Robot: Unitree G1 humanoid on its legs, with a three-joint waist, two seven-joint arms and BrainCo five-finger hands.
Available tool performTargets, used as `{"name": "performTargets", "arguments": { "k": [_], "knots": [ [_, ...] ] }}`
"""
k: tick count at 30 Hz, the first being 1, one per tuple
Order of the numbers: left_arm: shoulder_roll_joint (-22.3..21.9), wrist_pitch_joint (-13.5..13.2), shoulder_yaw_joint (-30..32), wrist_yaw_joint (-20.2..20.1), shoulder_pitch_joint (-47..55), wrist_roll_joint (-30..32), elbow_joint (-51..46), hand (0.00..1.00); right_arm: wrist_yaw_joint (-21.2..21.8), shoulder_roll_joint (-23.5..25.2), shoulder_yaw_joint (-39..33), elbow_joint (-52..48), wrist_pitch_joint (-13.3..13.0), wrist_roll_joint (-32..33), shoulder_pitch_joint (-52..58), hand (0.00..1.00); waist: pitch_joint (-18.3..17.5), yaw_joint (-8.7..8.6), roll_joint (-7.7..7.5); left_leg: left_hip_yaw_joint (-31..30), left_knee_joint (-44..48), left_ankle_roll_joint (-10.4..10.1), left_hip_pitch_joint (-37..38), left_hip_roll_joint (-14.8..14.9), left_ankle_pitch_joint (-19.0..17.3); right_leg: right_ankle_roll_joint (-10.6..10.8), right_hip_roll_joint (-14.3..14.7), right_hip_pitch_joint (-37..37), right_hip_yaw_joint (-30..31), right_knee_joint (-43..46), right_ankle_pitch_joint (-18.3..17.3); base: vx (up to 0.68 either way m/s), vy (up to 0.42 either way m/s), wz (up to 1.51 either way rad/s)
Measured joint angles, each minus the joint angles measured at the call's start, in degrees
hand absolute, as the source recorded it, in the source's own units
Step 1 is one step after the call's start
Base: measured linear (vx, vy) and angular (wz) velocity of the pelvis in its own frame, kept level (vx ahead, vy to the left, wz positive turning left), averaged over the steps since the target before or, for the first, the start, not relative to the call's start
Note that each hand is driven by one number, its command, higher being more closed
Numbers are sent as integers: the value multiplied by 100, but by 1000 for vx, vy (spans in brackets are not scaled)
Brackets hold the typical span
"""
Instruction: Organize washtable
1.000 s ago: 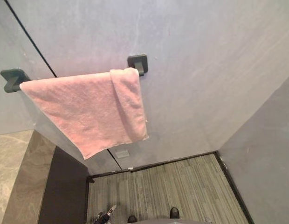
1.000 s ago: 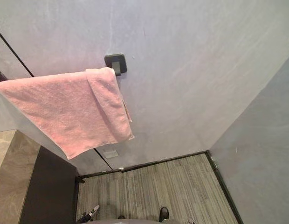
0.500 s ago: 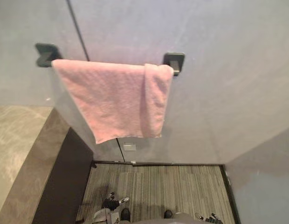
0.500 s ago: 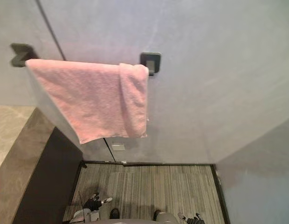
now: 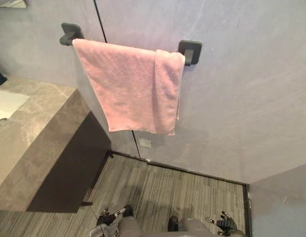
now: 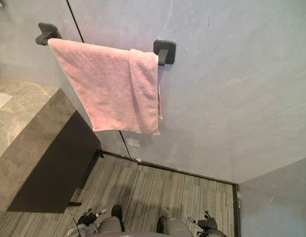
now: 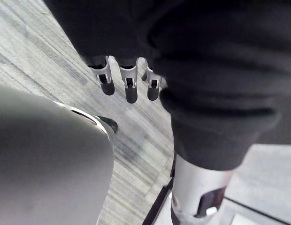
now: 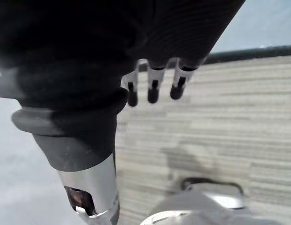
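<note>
Washtable: grey stone counter (image 5: 37,133) at the robot's left, over a dark cabinet (image 5: 69,173).
Basin: white sink (image 5: 4,106) set in the counter; a corner with its drain shows, contents cannot be told.
Towel: pink towel (image 5: 135,89) draped over the dark wall rail (image 5: 190,51), beside the washtable.
Left hand (image 7: 130,86): low over the floor, fingers straight, holding nothing.
Right hand (image 8: 153,86): low over the floor, fingers relaxed, empty.

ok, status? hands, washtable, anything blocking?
Left hand and right hand open, low by the floor, holding nothing. Washtable on the left, untouched. Pink towel hangs on wall rail ahead; no obstruction seen.
</note>
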Motion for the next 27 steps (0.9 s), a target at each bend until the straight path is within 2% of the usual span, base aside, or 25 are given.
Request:
{"name": "performTargets", "arguments": {
  "k": [2,3,4,5,6,7,8,9,11,13,14,16,17,20,24,26,27],
  "knots": [
    [-105,33,308,4,10,4,-2,0,0,0,-370,8,57,-87,244,0,-60,-31,100,487,505,132,203,155,-222,64,-137,-7,-354,-173,136,-44,49,100],
    [-116,44,475,2,5,6,-1,0,4,36,-509,59,82,-100,322,0,-71,-69,131,731,594,84,364,278,-266,83,-221,-22,-592,-145,152,-31,110,119],
    [-112,47,550,4,-12,6,-14,0,5,93,-627,58,110,-132,353,0,-101,-123,196,861,525,10,343,322,-217,91,-260,-15,-781,-92,154,-65,69,134],
    [-125,45,630,3,38,6,-116,0,20,173,-654,66,166,-144,348,0,-68,-181,199,1053,308,44,261,206,-95,93,-201,-14,-824,-118,126,-93,25,141],
    [-75,35,632,9,59,6,-168,0,24,232,-651,67,189,-142,373,0,-161,-271,66,774,-636,-144,478,-82,204,-33,-106,20,-680,-540,235,-117,12,141],
    [5,39,657,12,82,3,-176,0,25,335,-667,77,182,-140,396,0,-279,-328,-62,742,-1094,-32,719,-195,180,-97,-201,162,-923,-882,450,-101,47,130],
    [24,47,645,8,61,4,-176,0,2,440,-781,30,116,-132,393,0,-225,-306,-90,1214,-144,115,862,87,-300,41,-234,304,-1222,-977,586,-129,104,137],
    [-27,46,480,7,69,2,-170,0,-2,451,-821,-53,98,-115,374,0,-217,-359,-51,1577,203,118,1142,325,-301,50,-310,384,-1537,-904,596,-111,110,137],
    [-135,41,174,-5,-25,6,-176,0,-2,429,-849,-87,79,-67,364,0,-218,-471,69,1808,-42,-79,1357,413,-29,89,-469,380,-1970,-802,600,-155,189,149],
    [-169,31,-392,-5,-72,10,-282,0,2,460,-834,-92,82,-67,269,0,-216,-507,217,1982,-940,-135,1335,24,24,230,-644,376,-2381,-994,681,-207,259,149],
    [-165,34,-519,-5,-85,17,-282,0,-4,473,-824,-97,76,-64,248,0,-273,-509,218,1982,-1203,-151,1367,-44,34,273,-641,389,-2516,-1071,728,-119,190,101],
    [-100,43,-878,-10,-71,30,-270,0,-26,430,-838,-229,43,37,220,0,-288,-606,393,1987,-1834,-222,1305,-192,78,354,-648,398,-2977,-1131,793,-169,254,113],
    [-82,47,-911,-10,-58,34,-257,0,-27,428,-841,-243,37,56,216,0,-287,-628,410,1984,-1926,-222,1294,-215,80,370,-654,401,-3040,-1114,801,-161,184,91],
    [16,102,-1102,-10,-18,146,-204,0,-37,440,-825,-239,30,120,207,0,-317,-643,409,1887,-2619,-157,1364,-463,492,421,-797,400,-3354,-978,846,-127,65,52],
    [-13,126,-1372,-116,-85,441,75,0,-111,442,-789,-239,37,138,171,0,-297,-642,412,1689,-2660,-128,1315,-588,522,466,-1110,409,-3552,-616,866,-96,9,29],
    [-1,126,-1364,-126,-92,563,153,0,-118,427,-711,-243,34,136,168,0,-271,-643,380,1630,-2663,-127,1301,-664,518,465,-1222,406,-3563,-501,904,-90,54,20],
    [38,126,-1359,-124,-78,674,172,0,-134,393,-607,-239,34,104,161,0,-225,-632,316,1598,-2665,-125,1289,-696,476,435,-1255,405,-3531,-487,975,-79,62,16]
  ]
}}
